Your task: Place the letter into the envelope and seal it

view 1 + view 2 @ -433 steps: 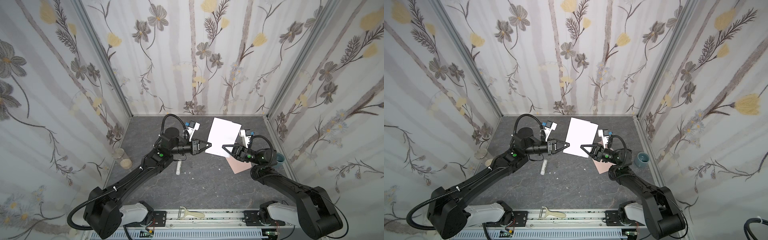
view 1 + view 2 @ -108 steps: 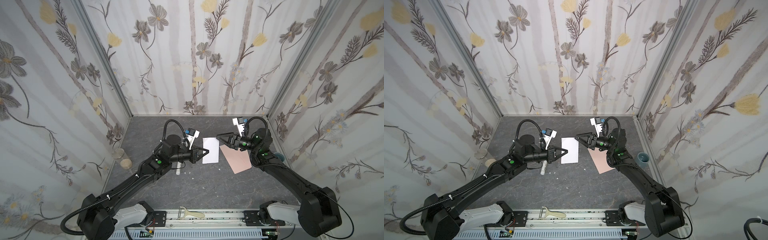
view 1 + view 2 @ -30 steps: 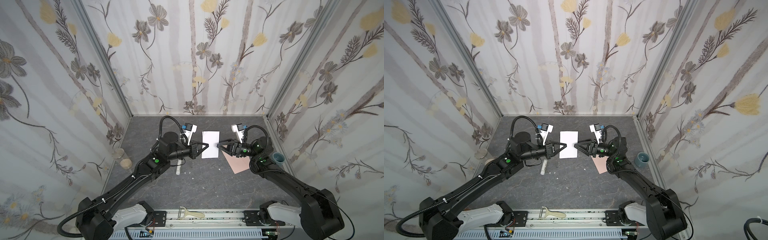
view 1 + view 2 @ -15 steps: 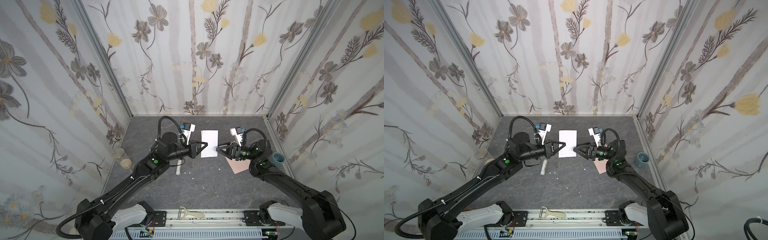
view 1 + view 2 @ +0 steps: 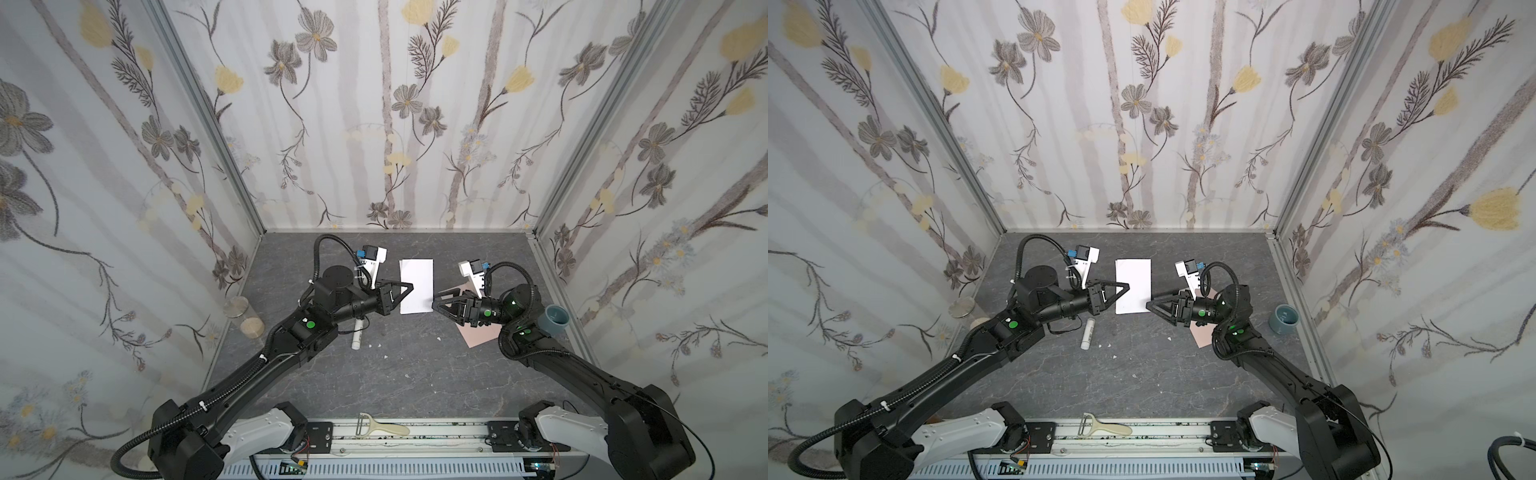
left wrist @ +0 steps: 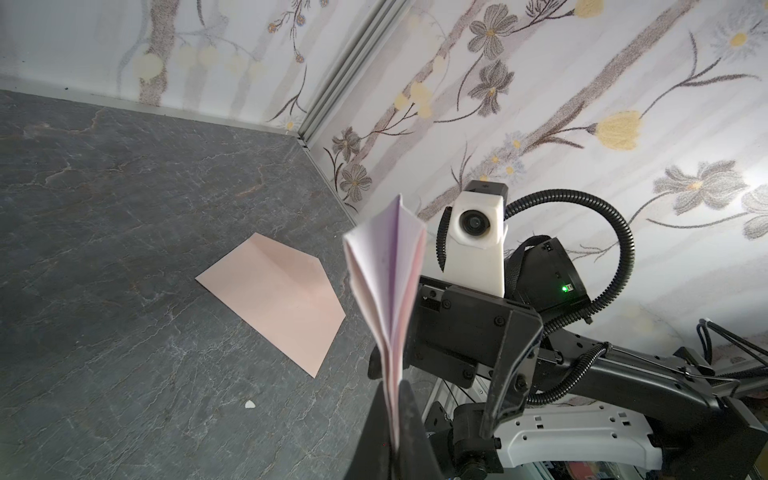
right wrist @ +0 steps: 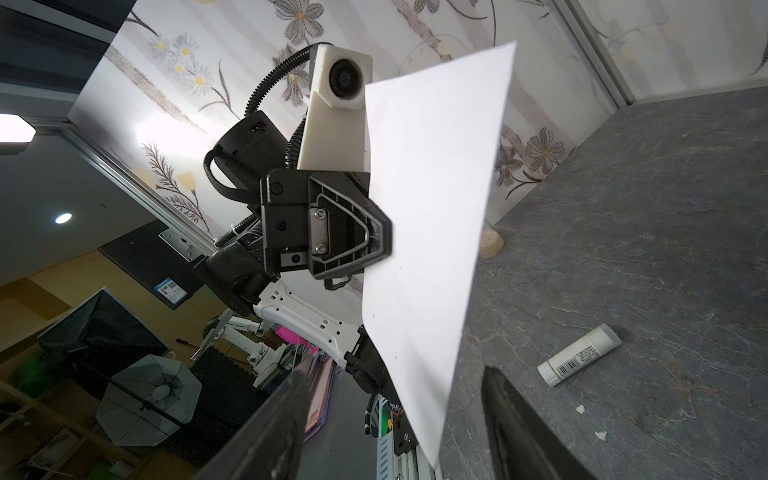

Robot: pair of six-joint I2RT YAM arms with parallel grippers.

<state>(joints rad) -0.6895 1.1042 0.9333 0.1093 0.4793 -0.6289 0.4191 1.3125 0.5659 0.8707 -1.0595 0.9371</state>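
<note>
Above the middle of the tabletop (image 5: pixel 395 374), toward its back edge, both top views show the left gripper (image 5: pixel 409 286) clamped on one long edge of the folded letter (image 5: pixel 417 278), which hangs clear of the surface. The right gripper (image 5: pixel 435 302) stands parted at the opposite edge. The envelope (image 5: pixel 478 334) lies flat right of the middle, partly under the right arm and only a short way right of the letter.

In the left wrist view the letter's (image 6: pixel 390 282) plies fan apart away from the pinch. Those loose layers could snag on the envelope's (image 6: pixel 274 303) mouth, or only some might enter. The envelope is unheld, so a push could simply slide it.

In the right wrist view the right gripper's (image 7: pixel 399 419) jaws gape with only the letter's (image 7: pixel 432 208) lower corner between them, apparently touching neither. Closing there would catch very little paper, so the corner could crumple or slip free. The glue stick (image 7: pixel 579 355) lies loose nearby and could be knocked.
</note>
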